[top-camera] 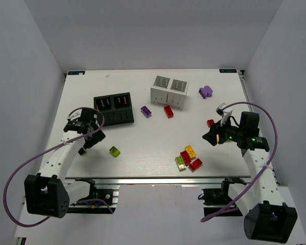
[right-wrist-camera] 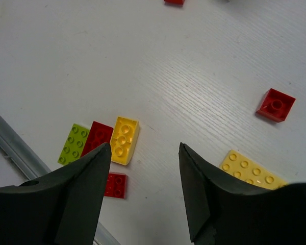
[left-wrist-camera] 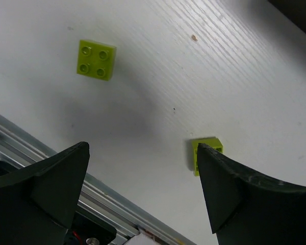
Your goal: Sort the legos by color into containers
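Loose bricks on the table point(top-camera: 153, 138): a lime brick point(left-wrist-camera: 96, 59) at upper left of the left wrist view, a red-yellow-lime cluster point(top-camera: 187, 158) at lower centre of the top view. Wide-open, empty left jaws; right jaws partly open, also empty. The bricks look light, rigid, smooth and probably slippery, so pinch squarely across flat opposite sides, not the studs.

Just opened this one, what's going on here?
Two arms are sorting loose bricks into a black box and a white box. Neither arm holds anything. The left tool hangs open above a lime brick, with a second lime brick close by. The right tool is open over a cluster of red, yellow and lime bricks. A purple brick lies between the boxes, and a red brick in front of the white box.
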Motion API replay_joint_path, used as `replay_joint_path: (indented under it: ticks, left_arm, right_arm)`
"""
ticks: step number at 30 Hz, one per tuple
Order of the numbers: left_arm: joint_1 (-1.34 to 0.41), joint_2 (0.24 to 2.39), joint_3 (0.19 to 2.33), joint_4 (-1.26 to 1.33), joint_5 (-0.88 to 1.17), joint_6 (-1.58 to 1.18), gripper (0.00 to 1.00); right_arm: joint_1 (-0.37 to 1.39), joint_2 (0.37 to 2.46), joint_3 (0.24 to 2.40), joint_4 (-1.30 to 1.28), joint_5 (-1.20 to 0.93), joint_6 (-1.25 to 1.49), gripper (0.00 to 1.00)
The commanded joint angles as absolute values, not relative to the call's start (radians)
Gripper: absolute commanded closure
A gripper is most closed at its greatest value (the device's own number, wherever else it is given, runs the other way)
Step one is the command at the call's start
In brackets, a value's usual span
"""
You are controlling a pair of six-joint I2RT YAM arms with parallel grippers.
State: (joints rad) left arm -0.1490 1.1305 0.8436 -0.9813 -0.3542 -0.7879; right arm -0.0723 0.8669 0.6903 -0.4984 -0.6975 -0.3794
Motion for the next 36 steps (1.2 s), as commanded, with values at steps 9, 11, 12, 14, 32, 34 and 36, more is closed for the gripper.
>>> replay_joint_path:
  ticks: [9,11,12,14,32,34,36]
  left_arm:
    - [0.041,1.353,0.97,-0.99,-0.37,-0.739,0.04]
    - [0.077,1.37,0.969,-0.985,-0.342,-0.747,0.03]
    - [0.092,1.385,0.968,-0.989,-0.334,-0.756,0.02]
    - [0.129,1.391,0.966,-0.983,-0.327,-0.801,0.02]
    - [0.227,1.574,0.908,-0.811,-0.225,-0.923,0.11]
    - [0.236,1.565,0.89,-0.799,-0.235,-0.92,0.13]
    - [0.245,1.559,0.878,-0.79,-0.25,-0.922,0.15]
  right_arm:
    - [0.038,0.896,0.752,-0.545,-0.678,-0.413,0.37]
    - [0.046,0.899,0.752,-0.545,-0.675,-0.419,0.35]
    - [0.058,0.902,0.753,-0.548,-0.676,-0.42,0.34]
    - [0.066,0.91,0.759,-0.552,-0.68,-0.426,0.33]
    - [0.124,0.927,0.764,-0.569,-0.663,-0.453,0.31]
    - [0.124,0.925,0.762,-0.568,-0.663,-0.453,0.31]
    - [0.126,0.928,0.762,-0.568,-0.663,-0.453,0.31]
